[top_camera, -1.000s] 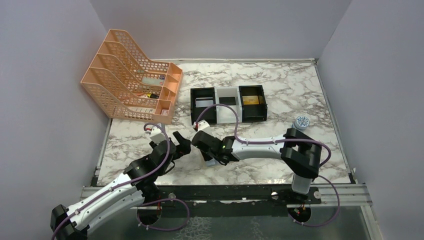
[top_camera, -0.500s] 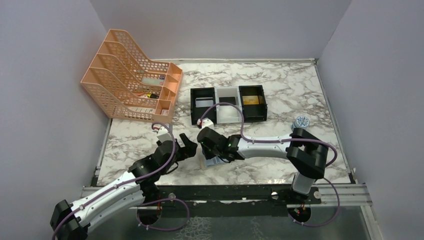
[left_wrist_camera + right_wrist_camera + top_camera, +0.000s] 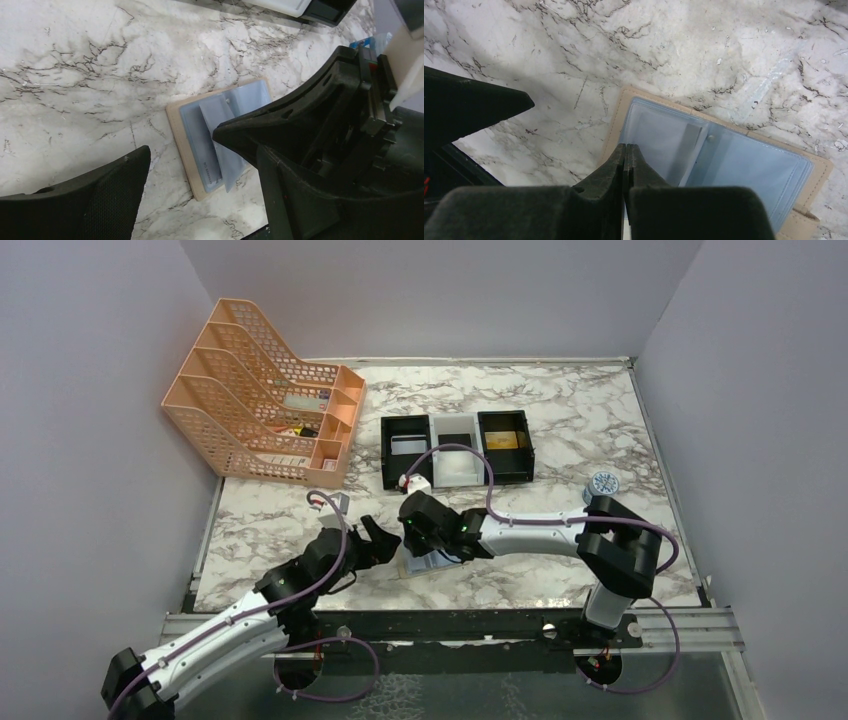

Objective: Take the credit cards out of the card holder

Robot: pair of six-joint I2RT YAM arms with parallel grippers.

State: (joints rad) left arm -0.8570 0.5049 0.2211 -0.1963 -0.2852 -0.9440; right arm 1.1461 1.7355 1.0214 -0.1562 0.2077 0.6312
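While the flat tan-brown folding card holder (image 3: 724, 155) lies opened out on the marble table top (image 3: 560, 410), its grey-blue inner faces are turned up. It sits on the near side of the white rectangular tray (image 3: 462, 468), towards the arm bases and well apart from that tray. In the right wrist view its long axis runs from upper left to lower right. A tan tab shows at the lower right corner, and a clear leaf with a small stud stands along the fold. Whether the sleeves hold any card cannot be told.

There is one card holder. There are three trays in a row. A black rectangular tray (image 3: 389, 462) touches the white tray on its left, and a second black tray (image 3: 527, 452) touches it on its right. Each of the three holds one flat card. One peach plastic mesh file rack (image 3: 250, 400) stands to the left of the white tray and further back. One small round blue-and-white tin (image 3: 602, 482) lies well to the tray's right.

The left gripper (image 3: 378, 537), nearer than the white tray, has its fingers spread wide and holds nothing. One finger is over bare marble and the other is over the holder. The right gripper (image 3: 625, 148) has its fingers pressed together with the clear leaf's edge between them. Its tip is at the holder's left edge.
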